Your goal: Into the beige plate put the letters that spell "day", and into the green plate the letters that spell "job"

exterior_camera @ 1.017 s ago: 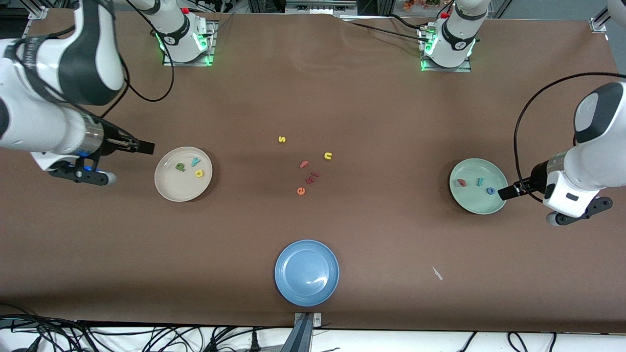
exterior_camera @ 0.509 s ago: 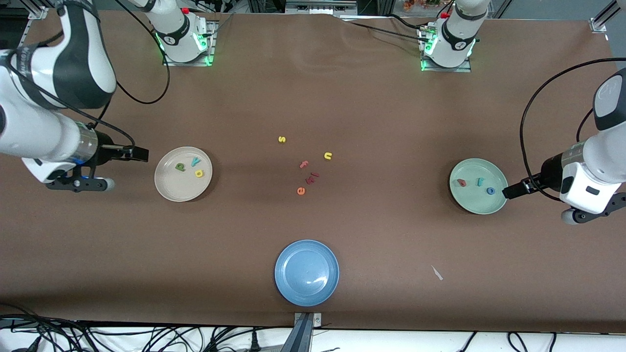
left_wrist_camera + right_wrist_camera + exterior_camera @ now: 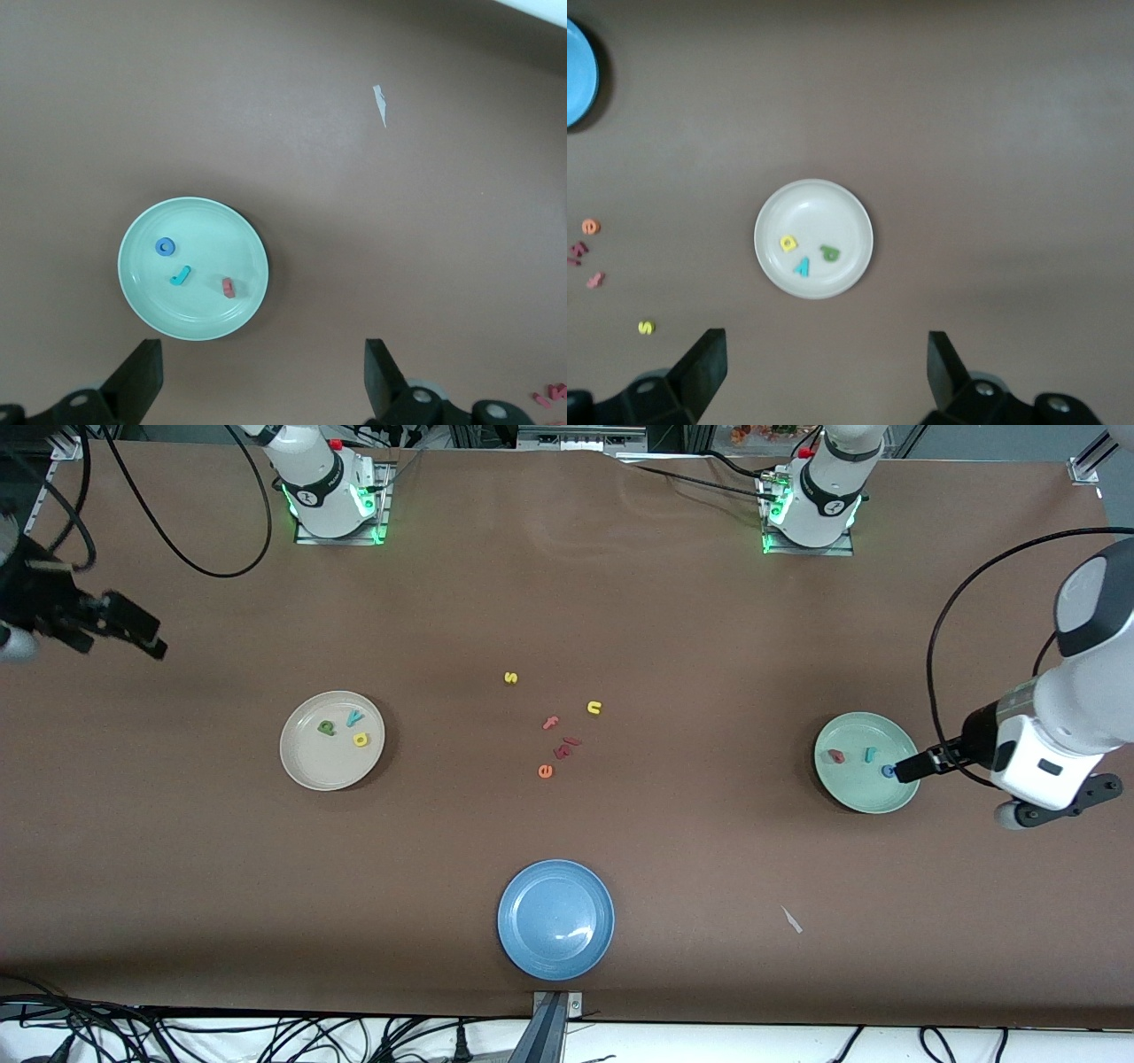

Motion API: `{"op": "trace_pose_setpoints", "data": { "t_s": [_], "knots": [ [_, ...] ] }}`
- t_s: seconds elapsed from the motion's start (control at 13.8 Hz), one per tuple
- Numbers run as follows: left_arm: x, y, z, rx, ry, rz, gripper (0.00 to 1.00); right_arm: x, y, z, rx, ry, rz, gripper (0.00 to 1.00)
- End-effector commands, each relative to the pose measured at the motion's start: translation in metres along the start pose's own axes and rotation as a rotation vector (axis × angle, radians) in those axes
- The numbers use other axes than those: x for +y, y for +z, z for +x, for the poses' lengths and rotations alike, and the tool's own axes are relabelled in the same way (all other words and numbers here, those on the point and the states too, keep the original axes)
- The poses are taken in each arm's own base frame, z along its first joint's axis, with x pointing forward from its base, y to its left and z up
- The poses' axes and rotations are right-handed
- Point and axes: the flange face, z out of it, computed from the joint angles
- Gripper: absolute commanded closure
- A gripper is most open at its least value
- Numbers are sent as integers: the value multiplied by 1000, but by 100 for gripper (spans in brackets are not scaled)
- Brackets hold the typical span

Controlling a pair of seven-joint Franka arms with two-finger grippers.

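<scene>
The beige plate point(image 3: 310, 766) point(image 3: 806, 204) holds the green "d" point(image 3: 326, 728) point(image 3: 830, 253), cyan "y" point(image 3: 355, 717) point(image 3: 803, 266) and yellow "a" point(image 3: 360, 739) point(image 3: 788, 243). In the green plate point(image 3: 864, 793) point(image 3: 213, 226) lie the red "b" point(image 3: 835, 756) point(image 3: 229, 287), teal "j" point(image 3: 870, 755) point(image 3: 182, 276) and blue "o" point(image 3: 164, 247). My left gripper point(image 3: 908, 769) point(image 3: 262, 381) hangs open and empty, high over the table by the green plate's rim. My right gripper point(image 3: 137, 633) point(image 3: 824, 367) is open and empty, raised over bare table at the right arm's end.
A blue plate point(image 3: 555, 919) point(image 3: 578, 71) sits near the front edge. Loose letters lie mid-table: yellow "s" point(image 3: 510, 677), yellow "u" point(image 3: 594, 708), pink "f" point(image 3: 551, 723), orange "e" point(image 3: 545, 771), and small red pieces point(image 3: 565, 748). A paper scrap point(image 3: 791, 919) point(image 3: 381, 102) lies nearer the camera than the green plate.
The right arm has risen and drawn away from beside the beige plate toward its end of the table. The left gripper backed off a little, then came back to the green plate's rim.
</scene>
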Motion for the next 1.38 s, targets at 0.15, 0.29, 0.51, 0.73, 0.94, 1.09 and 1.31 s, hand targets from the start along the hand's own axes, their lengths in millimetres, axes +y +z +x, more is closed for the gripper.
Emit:
{"op": "trace_pose_setpoints", "data": {
  "t_s": [0.15, 0.29, 0.51, 0.73, 0.94, 1.09, 1.31],
  "knots": [
    [8, -11, -11, -21, -20, 26, 0, 5, 21, 3, -47, -5, -10, 0],
    [-3, -20, -9, -20, -14, 10, 0, -1, 21, 10, -31, -9, -1, 0],
    [-11, -21, -8, -27, 43, -7, 0, -4, 19, 9, -13, -12, 2, 0],
    [-10, -24, -16, -13, 36, 24, 0, -5, 18, 14, 34, -21, 9, 0],
    [-22, -19, -13, -6, 87, 4, 0, -5, 25, 15, 39, -37, 9, 0],
    [-24, -15, -20, 11, 88, 2, 0, -4, 27, 14, 34, -43, 8, 0],
    [-21, -15, -17, 12, 79, 1, 0, -4, 30, 14, 34, -43, 8, 0]
  ]
}}
